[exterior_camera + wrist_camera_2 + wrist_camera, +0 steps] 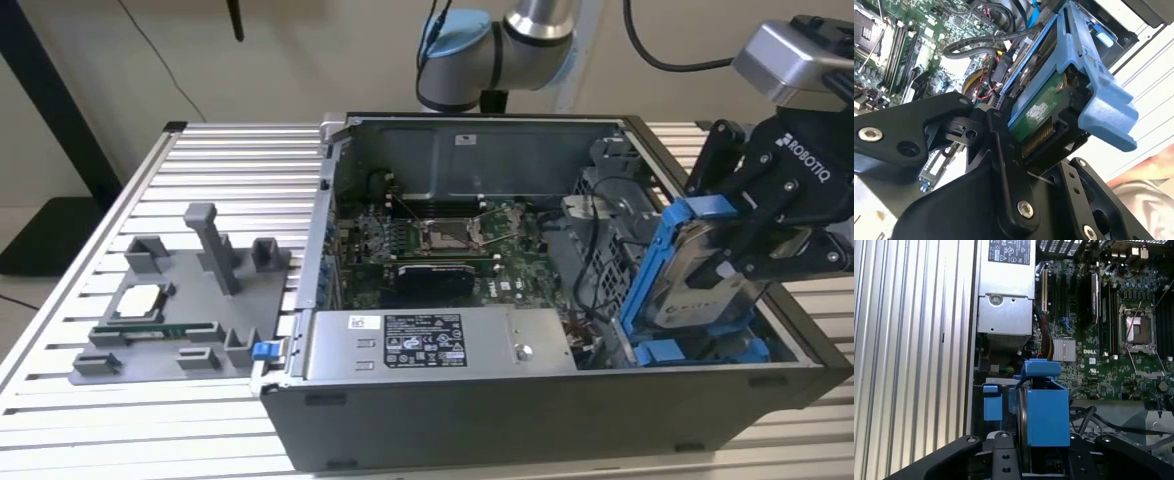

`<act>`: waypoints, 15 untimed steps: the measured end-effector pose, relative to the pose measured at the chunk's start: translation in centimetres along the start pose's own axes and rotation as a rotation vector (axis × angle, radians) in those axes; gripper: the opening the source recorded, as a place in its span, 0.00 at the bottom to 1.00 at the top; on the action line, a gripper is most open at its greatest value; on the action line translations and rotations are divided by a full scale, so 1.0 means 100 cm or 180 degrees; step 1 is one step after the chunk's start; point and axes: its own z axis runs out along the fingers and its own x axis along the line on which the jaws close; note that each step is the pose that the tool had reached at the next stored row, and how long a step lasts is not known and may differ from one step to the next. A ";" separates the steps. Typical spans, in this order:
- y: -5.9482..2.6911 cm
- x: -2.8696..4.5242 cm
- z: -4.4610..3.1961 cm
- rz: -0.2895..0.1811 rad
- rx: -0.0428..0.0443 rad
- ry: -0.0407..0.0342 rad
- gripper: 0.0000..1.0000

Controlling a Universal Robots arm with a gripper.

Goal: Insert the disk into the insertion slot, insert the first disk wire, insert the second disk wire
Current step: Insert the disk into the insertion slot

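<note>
The disk [690,272], a grey drive in a bright blue caddy, stands nearly on edge over the open computer case's end at the exterior view's right. My gripper [742,262] is shut on it from that side. Below it lies the insertion slot [694,351], a metal bay with blue rails. In the second wrist view the disk's green board [1044,110] and blue caddy handle [1102,102] sit between my black fingers [1004,150]. In the first wrist view the caddy [1046,410] hangs beside a blue bay tab [992,402]. Black cables [985,44] lie loose close to the disk.
The grey power-supply box [427,340] fills the case's near side, beside the motherboard with its CPU socket [445,237]. A grey fixture [180,300] holding small parts sits on the slatted aluminium table [80,400] at the exterior view's left. The arm's base [481,50] stands behind the case.
</note>
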 end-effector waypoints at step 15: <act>0.0001 -0.0001 -0.0010 -0.0001 0.0000 -0.0001 1.00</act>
